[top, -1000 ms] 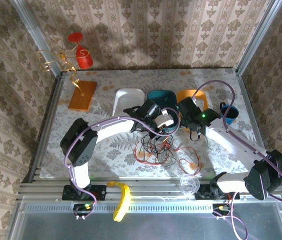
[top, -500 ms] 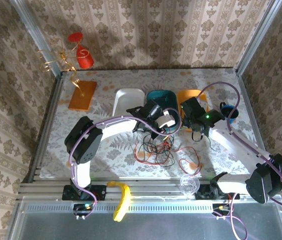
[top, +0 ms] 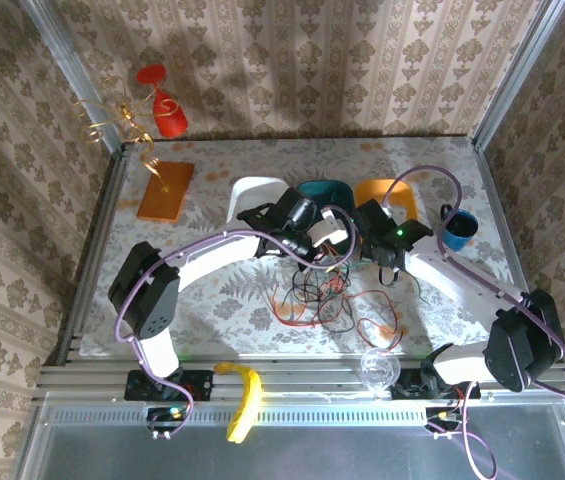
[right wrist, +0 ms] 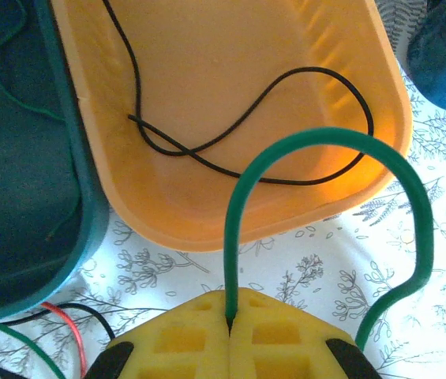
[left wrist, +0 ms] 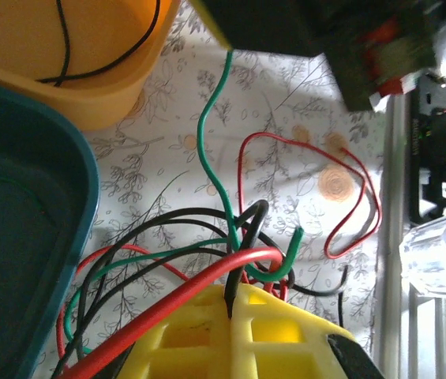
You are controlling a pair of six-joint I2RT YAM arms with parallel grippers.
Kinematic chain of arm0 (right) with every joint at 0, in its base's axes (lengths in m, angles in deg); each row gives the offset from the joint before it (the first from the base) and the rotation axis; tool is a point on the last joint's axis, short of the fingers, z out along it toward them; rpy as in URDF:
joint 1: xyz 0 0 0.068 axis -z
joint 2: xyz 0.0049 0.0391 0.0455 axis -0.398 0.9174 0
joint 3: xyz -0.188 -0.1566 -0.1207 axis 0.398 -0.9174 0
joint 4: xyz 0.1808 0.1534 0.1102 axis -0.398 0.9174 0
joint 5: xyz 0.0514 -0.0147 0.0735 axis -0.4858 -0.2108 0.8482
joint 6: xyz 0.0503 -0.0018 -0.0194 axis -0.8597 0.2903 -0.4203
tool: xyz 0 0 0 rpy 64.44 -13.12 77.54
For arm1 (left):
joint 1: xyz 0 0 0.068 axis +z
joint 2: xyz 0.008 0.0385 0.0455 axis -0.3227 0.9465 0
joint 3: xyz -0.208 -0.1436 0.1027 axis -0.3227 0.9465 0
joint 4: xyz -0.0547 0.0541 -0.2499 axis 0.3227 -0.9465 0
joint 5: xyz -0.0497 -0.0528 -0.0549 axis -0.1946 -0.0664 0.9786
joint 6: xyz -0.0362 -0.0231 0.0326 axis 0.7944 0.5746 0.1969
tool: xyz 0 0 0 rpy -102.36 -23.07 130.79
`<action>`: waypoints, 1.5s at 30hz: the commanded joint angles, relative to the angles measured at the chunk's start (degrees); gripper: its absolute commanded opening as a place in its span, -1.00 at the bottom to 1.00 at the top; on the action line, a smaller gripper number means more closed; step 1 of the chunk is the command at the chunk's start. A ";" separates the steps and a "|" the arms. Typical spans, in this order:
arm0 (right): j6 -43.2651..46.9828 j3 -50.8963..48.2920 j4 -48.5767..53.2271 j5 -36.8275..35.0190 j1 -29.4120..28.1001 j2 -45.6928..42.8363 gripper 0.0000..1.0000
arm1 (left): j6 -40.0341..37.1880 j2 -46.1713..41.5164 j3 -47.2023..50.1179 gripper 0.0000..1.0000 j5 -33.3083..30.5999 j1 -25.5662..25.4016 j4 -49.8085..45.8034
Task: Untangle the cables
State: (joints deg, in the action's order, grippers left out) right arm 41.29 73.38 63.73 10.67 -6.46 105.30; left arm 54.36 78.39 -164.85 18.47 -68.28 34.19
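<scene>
**Step in hand: separating single strands from the knot.**

1. Seen from overhead, the tangle of cables (top: 312, 300) lies on the table (top: 212, 300) at 6 o'clock from the teal tray (top: 322, 189). Both arms reach over it from either side.
2. The left gripper (left wrist: 230, 308) is clamped shut, and a black cable (left wrist: 248, 225) runs into the seam between its yellow fingers. A thick red cable (left wrist: 167, 304) lies across the left finger, but it does not appear to be pinched.
3. The right gripper (right wrist: 229, 320) is closed on a green cable (right wrist: 317, 136). This cable rises toward 12 o'clock, arches over and drops away at 4 o'clock.
4. The orange tray (right wrist: 207, 225) sits at 12 o'clock from the right gripper and holds one loose black strand (right wrist: 207, 154). Two cables are probably already sorted, counting the green one in the teal tray.

**Next move, as judged:** draw the two held strands apart, the green one toward 3 o'clock and the black one toward 9 o'clock. Near the left fingers the green cable crosses the black loops, so pull slowly and lift a little. A straight, fast pull may tighten the knot or drag the whole bundle.
</scene>
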 commanded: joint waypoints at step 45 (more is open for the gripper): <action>-4.93 -0.13 2.22 -19.77 1.93 -7.30 -1.00 | 0.01 -10.28 11.51 -1.00 -1.56 4.44 -3.34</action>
State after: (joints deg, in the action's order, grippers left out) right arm 33.80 74.19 69.11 -6.40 -5.17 101.30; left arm 54.23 69.91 -155.89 19.26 -64.69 31.02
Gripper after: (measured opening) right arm 0.063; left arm 0.050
